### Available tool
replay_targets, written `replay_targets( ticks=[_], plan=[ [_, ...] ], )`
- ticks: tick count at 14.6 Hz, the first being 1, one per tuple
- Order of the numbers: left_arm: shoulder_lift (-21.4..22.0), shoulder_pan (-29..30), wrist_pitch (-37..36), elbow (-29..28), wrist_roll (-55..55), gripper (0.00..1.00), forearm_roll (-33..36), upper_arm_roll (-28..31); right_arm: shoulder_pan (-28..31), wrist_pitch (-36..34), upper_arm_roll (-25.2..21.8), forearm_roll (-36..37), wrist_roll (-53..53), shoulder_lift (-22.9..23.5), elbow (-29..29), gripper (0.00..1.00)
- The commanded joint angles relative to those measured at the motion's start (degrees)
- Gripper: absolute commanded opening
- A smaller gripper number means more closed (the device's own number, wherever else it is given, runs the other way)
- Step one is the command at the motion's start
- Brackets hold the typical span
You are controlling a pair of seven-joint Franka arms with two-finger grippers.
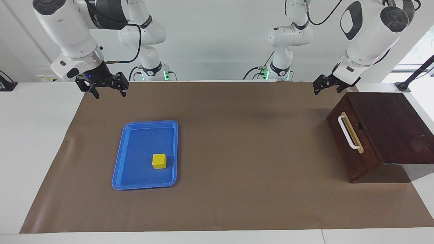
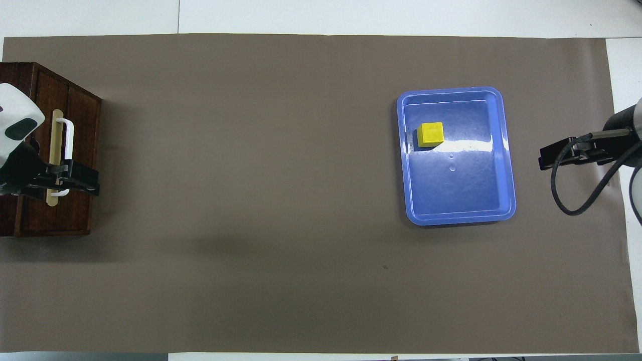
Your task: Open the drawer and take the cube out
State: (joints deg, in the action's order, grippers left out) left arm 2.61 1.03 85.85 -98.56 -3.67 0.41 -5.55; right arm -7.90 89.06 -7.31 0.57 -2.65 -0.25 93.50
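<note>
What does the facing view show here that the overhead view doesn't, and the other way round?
Facing view only: more of both arms, and the left gripper hanging in the air clear of the drawer, not touching its handle; the right gripper is also raised, open. Overhead view only: the left gripper covers the handle's near end, and the whole tray floor is seen flat. Both: drawer closed, cube in the blue tray, on its side nearer the drawer.
</note>
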Motion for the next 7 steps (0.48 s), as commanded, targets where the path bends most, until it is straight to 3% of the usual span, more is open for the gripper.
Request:
replay_targets(
  ticks=[1,7],
  plan=[
    [-0.1,-0.8,0.5,0.6,0.7,1.0,-0.5,0.7,0.5,0.7,0.2,1.1,-1.0,-1.2,1.5,1.0],
    [0.0,-0.8,0.5,0.7,0.7,1.0,-0.5,0.7,0.3,0.2,0.1,1.1,-0.9,-1.2,1.4,1.0]
  ],
)
